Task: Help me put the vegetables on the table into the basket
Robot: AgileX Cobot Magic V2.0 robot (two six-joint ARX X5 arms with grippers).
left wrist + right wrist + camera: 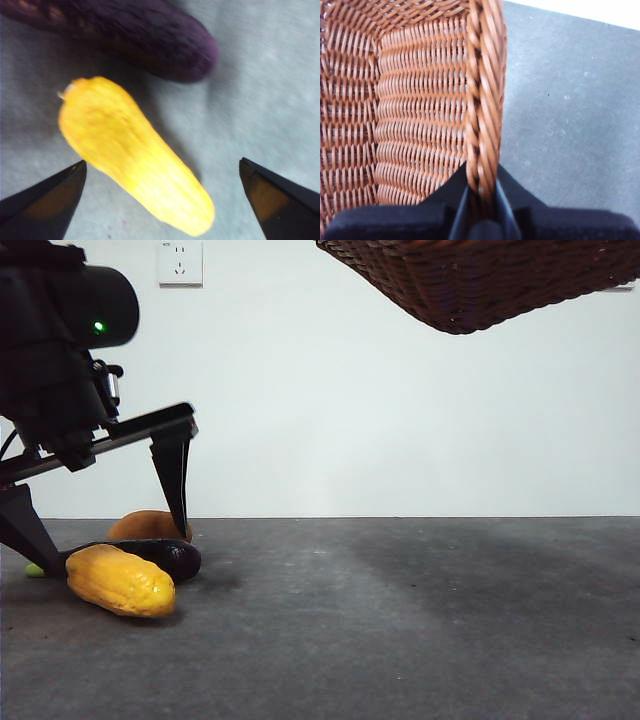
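On the table [400, 620] at the left lie the vegetables. The yellow corn cob [120, 580] is nearest, the dark purple eggplant [165, 555] is behind it, and the orange-brown potato [148, 526] is farthest back. My left gripper [95, 530] hangs open just above the corn cob [135, 155], one jaw on each side of it. The eggplant [135, 40] lies beyond the cob. My right gripper [481, 200] is shut on the braided rim of the wicker basket [410, 115]. The basket [480, 280] is lifted high in the air at the upper right.
A white wall with a power socket [180, 262] stands behind the table. The basket's inside shows nothing in it in the right wrist view. Bare grey table surface [570, 110] lies beside the basket.
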